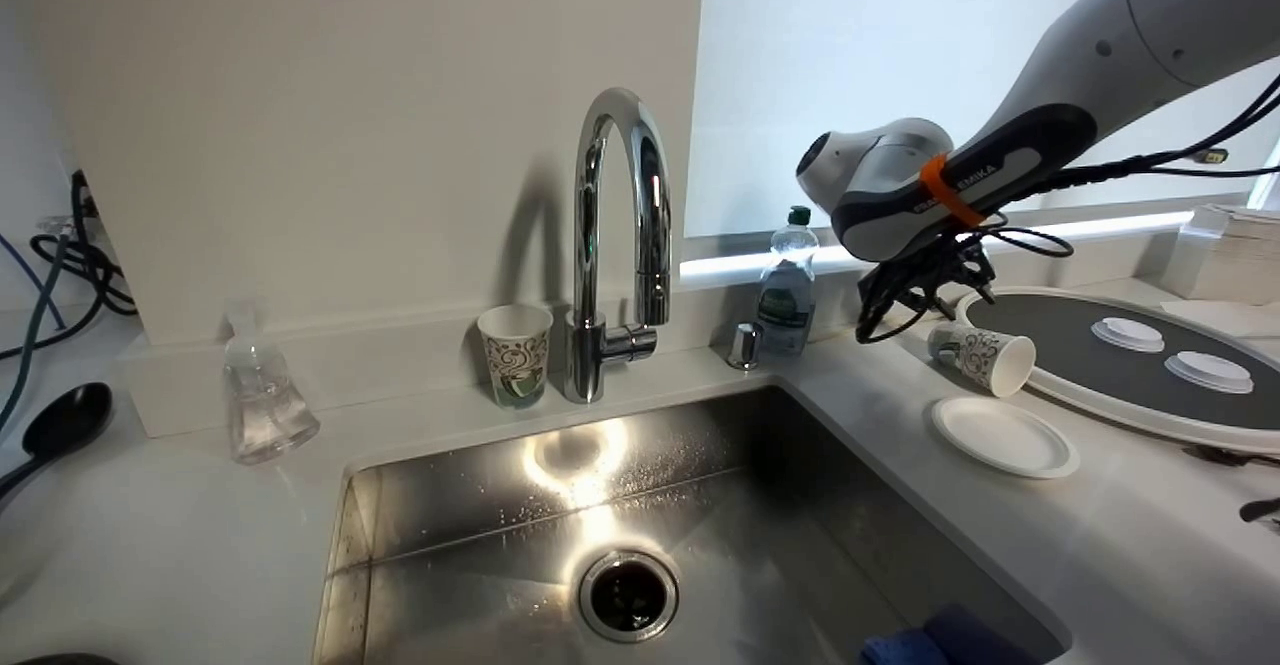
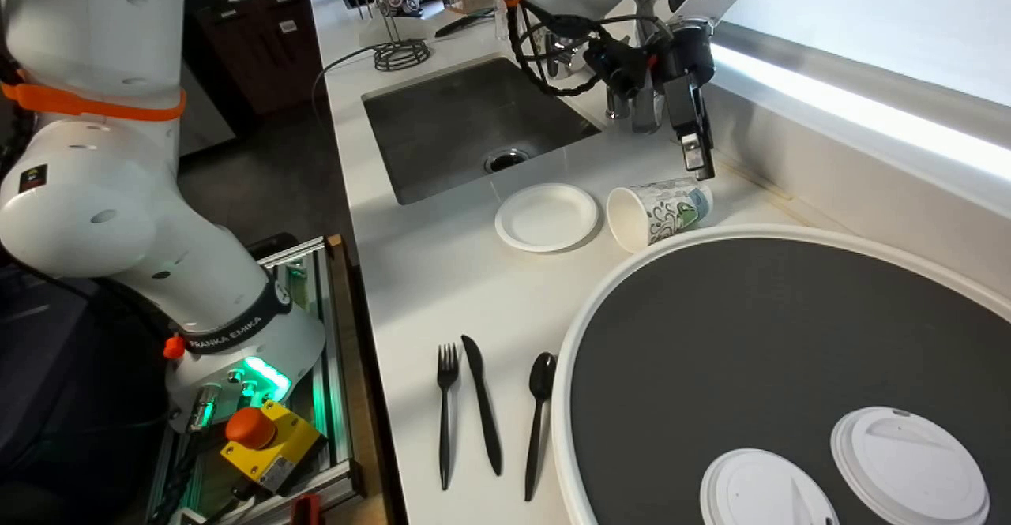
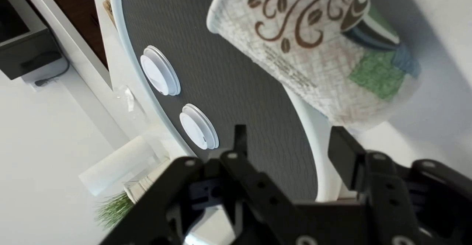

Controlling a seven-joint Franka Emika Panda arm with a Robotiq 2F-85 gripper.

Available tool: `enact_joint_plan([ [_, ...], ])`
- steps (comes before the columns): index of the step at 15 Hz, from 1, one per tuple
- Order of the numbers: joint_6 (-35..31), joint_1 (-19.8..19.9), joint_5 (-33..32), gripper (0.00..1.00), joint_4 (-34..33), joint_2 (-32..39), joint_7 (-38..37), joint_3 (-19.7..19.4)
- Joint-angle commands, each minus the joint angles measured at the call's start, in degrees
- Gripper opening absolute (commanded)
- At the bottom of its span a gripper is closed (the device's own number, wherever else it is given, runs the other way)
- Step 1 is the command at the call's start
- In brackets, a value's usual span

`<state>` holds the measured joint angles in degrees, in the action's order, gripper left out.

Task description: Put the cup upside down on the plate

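The cup [image 1: 975, 353] is white paper with a swirl pattern and lies on its side on the counter. In an exterior view [image 2: 679, 208] its mouth faces the plate side. In the wrist view the cup [image 3: 302, 49] fills the upper right, with its narrow base toward the right finger. The plate [image 1: 1005, 435] is a small white saucer beside the cup's mouth, also seen in an exterior view [image 2: 546, 217]; it is out of the wrist view. My gripper [image 3: 285, 138] is open, with nothing between its fingers. Its fingers [image 2: 697, 150] are near the cup's base end; I cannot tell whether they touch.
A large grey disc [image 2: 750, 328] with a white rim stands beside the cup and bears two white lids [image 2: 908, 462]. A sink [image 2: 474, 114], a faucet [image 1: 590, 245], a soap bottle [image 1: 787, 295] and an upright patterned cup [image 1: 518, 360] stand nearby. Black cutlery [image 2: 482, 406] lies on the counter.
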<state>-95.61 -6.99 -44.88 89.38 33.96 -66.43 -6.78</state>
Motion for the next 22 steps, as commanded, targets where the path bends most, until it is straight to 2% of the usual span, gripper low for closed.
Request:
enact_joint_plan([
  [1, 3.42, 0.02, 1.68, 0.83, -2.89, 2.00, -1.02, 0.57],
  [2, 3.84, 0.04, 2.24, 0.84, -3.42, 2.22, -1.30, 0.69],
  [4, 4.99, 0.00, 4.09, 0.98, -4.87, 2.68, -2.14, 1.10],
  [5, 5.79, -0.10, 5.01, 1.00, -5.57, 2.82, -2.58, 1.27],
  [16, 10.20, -1.25, 13.79, 1.00, -9.45, 5.92, -12.16, 0.75],
  [22, 10.28, -1.58, 15.93, 1.00, -10.87, 7.47, -14.73, 0.33],
])
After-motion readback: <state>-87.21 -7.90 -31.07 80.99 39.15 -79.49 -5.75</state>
